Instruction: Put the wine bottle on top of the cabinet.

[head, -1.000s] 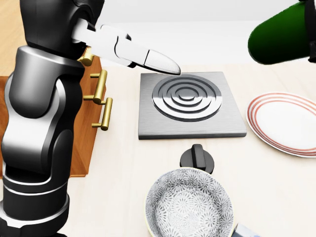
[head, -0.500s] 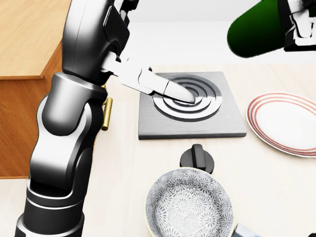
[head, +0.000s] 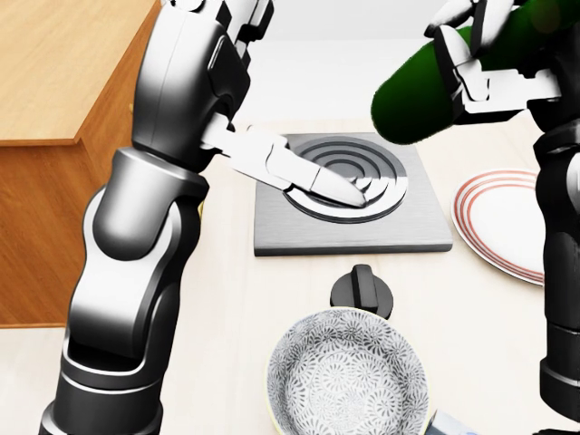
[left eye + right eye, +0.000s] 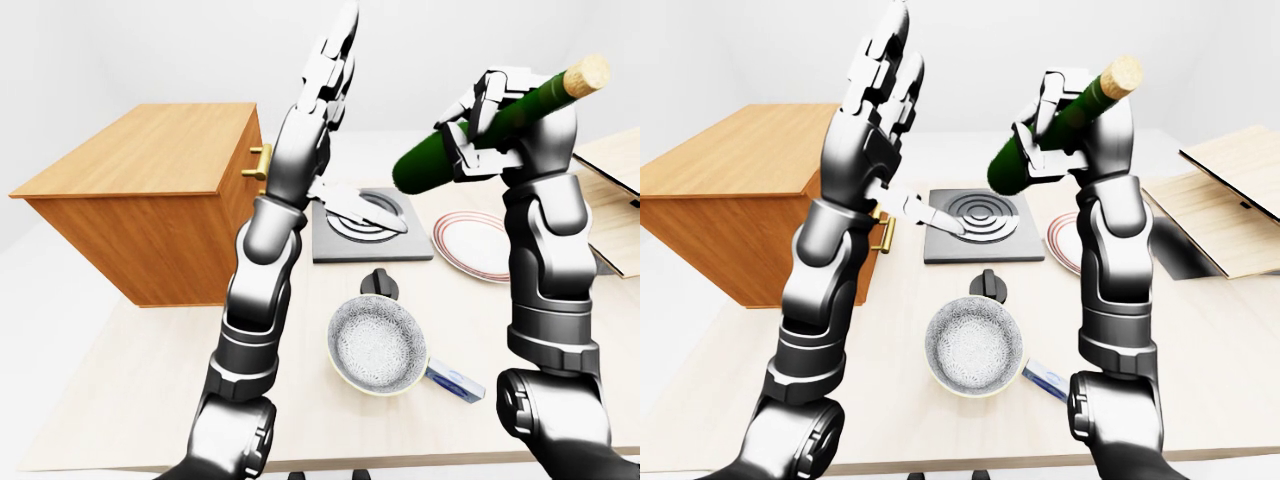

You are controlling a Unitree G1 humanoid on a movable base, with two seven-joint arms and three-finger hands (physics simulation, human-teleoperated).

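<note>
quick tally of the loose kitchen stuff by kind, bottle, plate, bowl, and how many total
wine bottle: 1, green with a cork, held tilted in the right hand
plate: 1, white with red rings, on the table
patterned bowl: 1, on the table below the black knob
Total: 3

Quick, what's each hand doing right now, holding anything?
Left hand: open, fingers straight up, holding nothing.
Right hand: closed around the wine bottle, held tilted in the air.
</note>
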